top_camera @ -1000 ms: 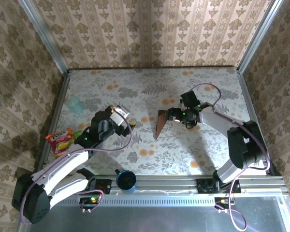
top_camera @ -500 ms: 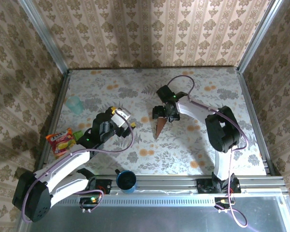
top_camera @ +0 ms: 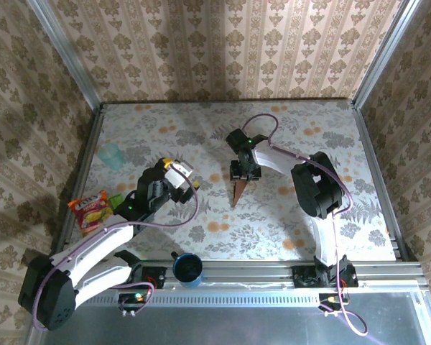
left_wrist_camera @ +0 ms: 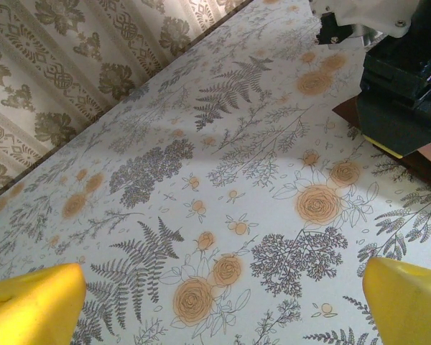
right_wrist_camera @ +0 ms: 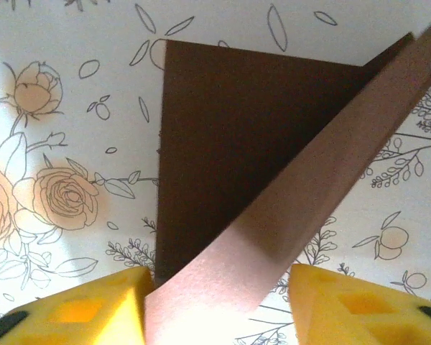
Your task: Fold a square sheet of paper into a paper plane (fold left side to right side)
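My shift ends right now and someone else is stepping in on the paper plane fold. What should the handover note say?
Left gripper: open, nothing in it, over bare table to the left of the paper.
Right gripper: fingers stand either side of the raised flap; whether they pinch it is unclear.
Sheet of paper: mid-table and creased, with one part flat on the table and the other lifted.
Done: several folds are made.
Left: lay the flap over, press the crease, then make the remaining folds. There is a dart shape already.
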### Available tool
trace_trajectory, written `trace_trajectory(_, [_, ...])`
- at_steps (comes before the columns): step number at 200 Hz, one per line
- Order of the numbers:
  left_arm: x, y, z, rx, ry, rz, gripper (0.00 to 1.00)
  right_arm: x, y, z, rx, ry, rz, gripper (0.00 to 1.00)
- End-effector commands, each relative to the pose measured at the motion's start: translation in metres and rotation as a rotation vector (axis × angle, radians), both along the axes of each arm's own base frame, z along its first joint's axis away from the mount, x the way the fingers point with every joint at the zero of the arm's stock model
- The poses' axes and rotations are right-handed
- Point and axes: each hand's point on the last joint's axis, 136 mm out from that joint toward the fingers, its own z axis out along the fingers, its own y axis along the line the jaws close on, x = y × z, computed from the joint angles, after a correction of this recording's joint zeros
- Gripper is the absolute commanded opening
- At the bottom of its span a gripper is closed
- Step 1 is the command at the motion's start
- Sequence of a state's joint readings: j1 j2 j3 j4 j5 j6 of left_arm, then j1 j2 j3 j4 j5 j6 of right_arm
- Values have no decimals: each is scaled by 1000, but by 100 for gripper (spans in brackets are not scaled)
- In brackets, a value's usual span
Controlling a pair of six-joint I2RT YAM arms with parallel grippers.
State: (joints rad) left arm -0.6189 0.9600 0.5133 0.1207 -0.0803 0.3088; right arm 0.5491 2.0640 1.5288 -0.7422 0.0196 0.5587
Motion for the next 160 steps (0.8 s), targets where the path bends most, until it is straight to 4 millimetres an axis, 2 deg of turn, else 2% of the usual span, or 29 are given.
trace_trajectory(1, [4,3,8,1,-34,12,100,-5,-4,5,-26,0,0,44])
trace_trajectory(39, [4,5,8,8,-37,18,100,-7,-6,20,-3,-39,-13,19])
trace_trajectory(66, [4,5,7,11,-36,20,100,-8,-11,39,31,-80,-26,3])
trace_trajectory(107, [5,4,8,1,-36,19,100,-1,-7,75,220,-209,-30,0])
trace_trajectory(134, [4,5,10,-3,-43,18,100,13,-1,95,496,-317,-74,0])
trace_trajectory(160, [4,5,12,-6,-49,16,100,21,-1,89,721,-348,-131,0])
